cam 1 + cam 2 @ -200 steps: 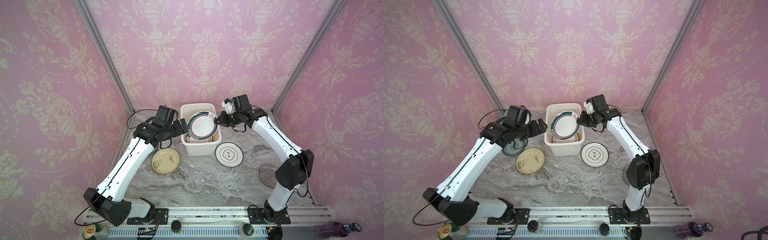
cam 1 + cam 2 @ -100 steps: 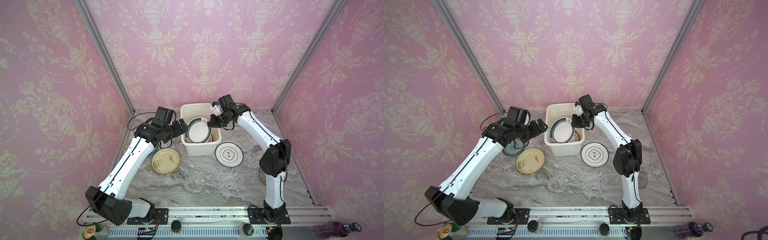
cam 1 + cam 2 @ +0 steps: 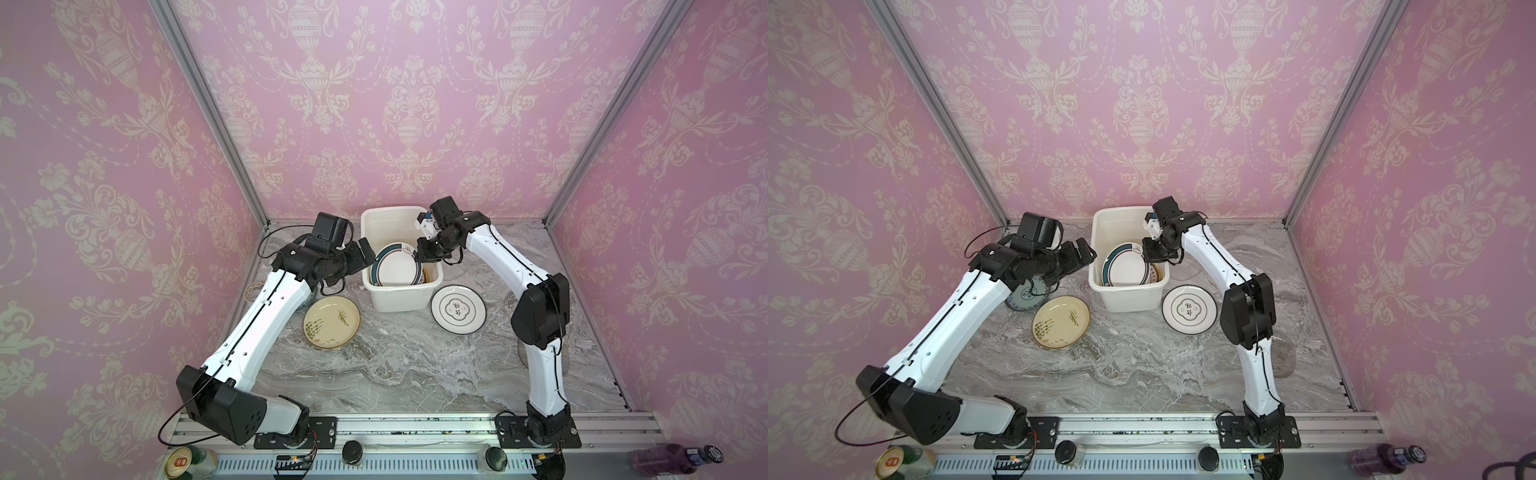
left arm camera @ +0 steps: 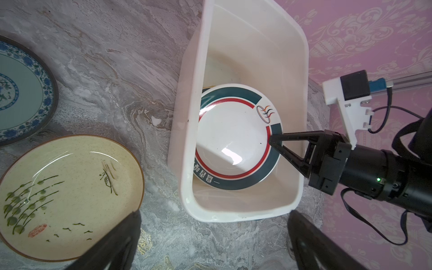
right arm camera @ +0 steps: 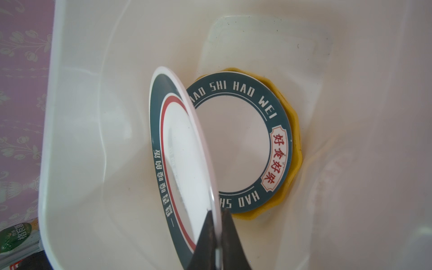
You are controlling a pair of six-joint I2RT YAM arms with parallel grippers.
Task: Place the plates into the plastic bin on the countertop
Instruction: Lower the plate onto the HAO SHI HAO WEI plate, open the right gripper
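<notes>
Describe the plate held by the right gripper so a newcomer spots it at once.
Find the white plastic bin at the back of the grey countertop. Inside, one plate stands tilted, pinched by the right gripper. Only it has a red ring inside its teal rim.

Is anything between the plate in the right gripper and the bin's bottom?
Only stacked plates: a lettered-rim plate lies flat on a yellow plate at the bottom of the bin, under the tilted teal-rimmed plate in the right gripper. Nothing else blocks it.
</notes>
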